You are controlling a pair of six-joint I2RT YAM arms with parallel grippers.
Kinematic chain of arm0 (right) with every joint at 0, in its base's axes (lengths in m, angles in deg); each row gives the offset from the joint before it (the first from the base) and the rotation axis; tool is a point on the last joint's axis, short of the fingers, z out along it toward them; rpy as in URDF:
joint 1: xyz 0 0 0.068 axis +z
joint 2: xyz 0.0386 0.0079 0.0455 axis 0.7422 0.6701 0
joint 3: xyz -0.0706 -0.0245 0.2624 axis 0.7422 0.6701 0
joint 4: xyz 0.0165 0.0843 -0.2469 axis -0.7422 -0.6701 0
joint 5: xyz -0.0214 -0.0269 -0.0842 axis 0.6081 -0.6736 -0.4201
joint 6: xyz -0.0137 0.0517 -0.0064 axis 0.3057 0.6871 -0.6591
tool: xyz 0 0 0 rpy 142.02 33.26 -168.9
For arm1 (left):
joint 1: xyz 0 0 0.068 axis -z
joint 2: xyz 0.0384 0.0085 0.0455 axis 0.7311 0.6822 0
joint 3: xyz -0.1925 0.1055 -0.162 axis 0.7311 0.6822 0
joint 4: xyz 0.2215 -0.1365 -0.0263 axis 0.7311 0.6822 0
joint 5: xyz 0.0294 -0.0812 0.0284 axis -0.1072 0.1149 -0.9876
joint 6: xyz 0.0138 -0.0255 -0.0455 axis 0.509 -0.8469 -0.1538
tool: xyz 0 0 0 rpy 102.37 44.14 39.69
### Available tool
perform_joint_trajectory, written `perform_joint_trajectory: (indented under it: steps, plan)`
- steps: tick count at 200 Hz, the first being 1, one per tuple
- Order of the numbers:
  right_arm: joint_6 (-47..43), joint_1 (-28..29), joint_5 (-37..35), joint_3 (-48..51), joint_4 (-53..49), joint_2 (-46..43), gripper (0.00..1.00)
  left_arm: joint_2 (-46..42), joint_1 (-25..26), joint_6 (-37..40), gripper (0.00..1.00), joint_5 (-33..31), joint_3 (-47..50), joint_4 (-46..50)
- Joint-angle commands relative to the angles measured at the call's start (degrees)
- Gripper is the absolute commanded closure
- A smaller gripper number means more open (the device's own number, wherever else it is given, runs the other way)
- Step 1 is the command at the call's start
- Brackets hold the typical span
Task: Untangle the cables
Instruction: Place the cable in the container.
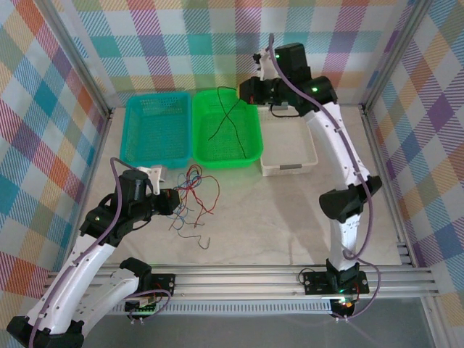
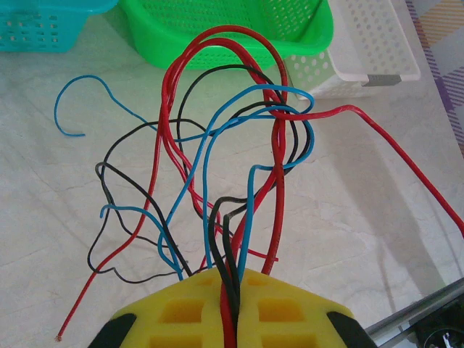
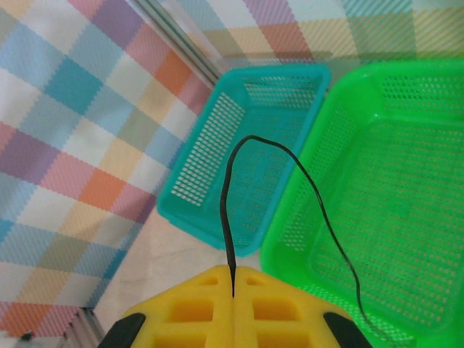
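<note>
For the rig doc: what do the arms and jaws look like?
The left arm and right arm are alike: white links, black joint housings, a thick purple cable running along each. Small green lights glow on the right arm's housings. The jaws are yellow moulded blocks with rectangular recesses, black at the outer corners.

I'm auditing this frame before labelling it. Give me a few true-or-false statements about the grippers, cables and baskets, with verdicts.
1. The left gripper is shut on a cable bundle of red, black and blue wires. True.
2. The right gripper is open and holds nothing. False: it is shut on a single black cable.
3. The green basket sits between the teal basket and the white basket. True.
4. The cable bundle lies inside the teal basket. False: it is over the table, in front of the baskets.
</note>
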Motion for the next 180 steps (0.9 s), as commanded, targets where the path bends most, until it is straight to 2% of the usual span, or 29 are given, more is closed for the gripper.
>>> perform_joint_trajectory:
  steps: [1,24,54,79,123,149,180]
  plan:
    - [-1.53,0.77,-1.38,-0.34,1.72,3.86,1.00,-0.54,0.44,0.81,1.00,0.11,0.67,-2.68]
    - [-1.86,1.66,-4.77,0.58,2.81,7.39,1.00,-0.48,0.42,0.83,1.00,0.16,0.67,-2.64]
    - [-1.96,2.70,-17.35,3.57,3.26,10.90,1.00,-0.62,0.44,0.83,1.00,0.18,0.69,-2.64]
    - [-0.94,3.00,-24.68,2.38,0.24,14.70,1.00,-0.71,0.49,0.83,1.00,0.32,0.68,-2.56]
    - [0.04,3.34,-25.10,0.86,-2.00,18.56,1.00,-0.63,0.52,0.94,1.00,0.51,0.72,-2.77]
    - [-0.63,3.56,-25.19,-6.10,-7.14,23.72,1.00,-0.66,0.49,0.92,1.00,0.57,0.67,-2.66]
    - [-1.77,4.32,-24.80,-8.86,-9.44,25.33,0.93,-0.92,0.53,0.94,1.00,0.67,0.81,-2.60]
